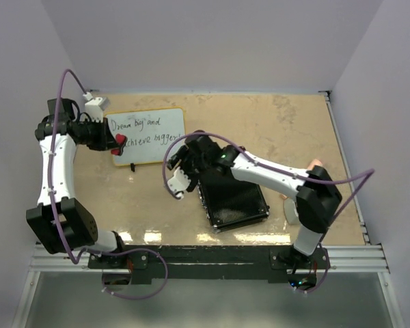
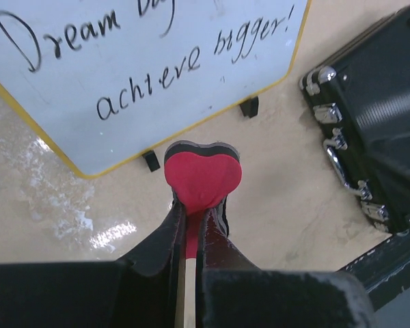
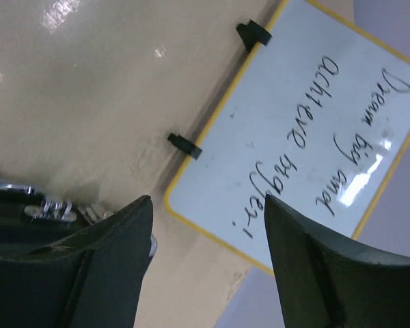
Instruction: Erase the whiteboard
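Pinched shut in the left gripper (image 2: 197, 222): a red heart eraser (image 2: 203, 179), poised just off the footed edge of the whiteboard (image 2: 143, 68) at the table's (image 1: 294, 130) far left, writing not yet wiped. Best pressed flat onto the words — swept line by line, firm and even. Stretched forward, wrist bent inward. Spread wide and empty by the case (image 1: 236, 198): the right gripper (image 3: 208, 205).
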`<move>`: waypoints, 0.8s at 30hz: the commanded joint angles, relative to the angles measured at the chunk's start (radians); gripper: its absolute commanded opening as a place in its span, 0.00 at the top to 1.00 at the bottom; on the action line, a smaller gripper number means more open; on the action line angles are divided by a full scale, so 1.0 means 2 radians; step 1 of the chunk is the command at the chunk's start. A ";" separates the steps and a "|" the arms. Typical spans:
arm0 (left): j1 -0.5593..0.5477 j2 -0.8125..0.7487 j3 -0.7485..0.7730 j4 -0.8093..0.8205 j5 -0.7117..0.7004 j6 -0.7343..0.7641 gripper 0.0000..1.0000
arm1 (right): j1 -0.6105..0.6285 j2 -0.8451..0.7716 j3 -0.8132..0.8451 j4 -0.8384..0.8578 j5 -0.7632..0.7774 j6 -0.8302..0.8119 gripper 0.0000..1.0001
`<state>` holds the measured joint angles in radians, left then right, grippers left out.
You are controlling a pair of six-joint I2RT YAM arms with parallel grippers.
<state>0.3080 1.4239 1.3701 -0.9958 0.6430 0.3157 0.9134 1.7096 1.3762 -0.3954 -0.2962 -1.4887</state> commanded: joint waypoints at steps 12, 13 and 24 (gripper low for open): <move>0.009 -0.014 0.051 -0.006 0.056 -0.054 1.00 | 0.048 0.194 0.125 0.040 0.136 -0.227 0.40; 0.010 -0.013 0.051 -0.007 0.060 -0.053 1.00 | 0.048 0.204 0.123 0.050 0.144 -0.233 0.40; 0.011 -0.015 0.045 -0.005 0.066 -0.051 1.00 | 0.044 0.259 0.142 0.027 0.216 -0.272 0.40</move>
<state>0.3199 1.4059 1.4422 -1.0115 0.7376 0.2268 1.0065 2.1937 1.6192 -0.3523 0.0700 -1.9648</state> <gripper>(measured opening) 0.066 0.607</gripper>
